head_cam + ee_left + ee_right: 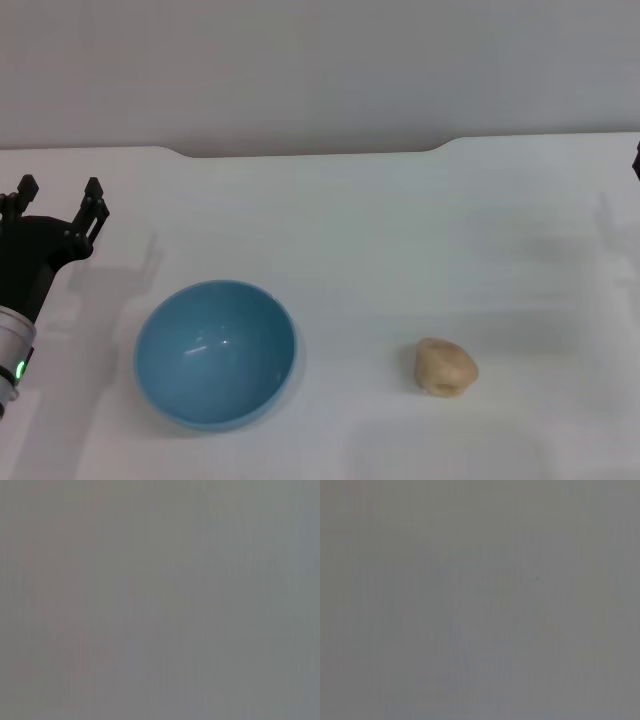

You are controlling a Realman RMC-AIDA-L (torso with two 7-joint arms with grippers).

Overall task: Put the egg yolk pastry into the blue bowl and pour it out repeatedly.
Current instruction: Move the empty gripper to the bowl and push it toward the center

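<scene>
Head view, contents of frame:

Counter [400, 230]: white surface filling most of the frame, with a grey wall behind it along the top.

Blue bowl [215, 353]: lower left of centre, standing upright on the counter with its opening facing up. Glossy light-blue inside, nothing in it.

Egg yolk pastry [445, 367]: lower right of centre, a small lumpy tan ball lying on the bare counter. Well apart from the bowl, outside it, untouched by either arm.

Left gripper [58, 197]: left edge of the frame, on a black arm that rises from the lower left corner. Its two black fingers [94, 196] point up the frame and stand spread with a clear gap between them, gripping nothing. It sits above and to the left of the bowl, near it but not touching.

Right gripper [636, 160]: only a dark sliver shows at the right edge, in the upper half of the frame, well apart from the pastry. Whether it is spread or pressed together cannot be told.

Left wrist view: a flat grey field, no object to be made out.

Right wrist view: likewise a flat grey field, no object to be made out.
</scene>
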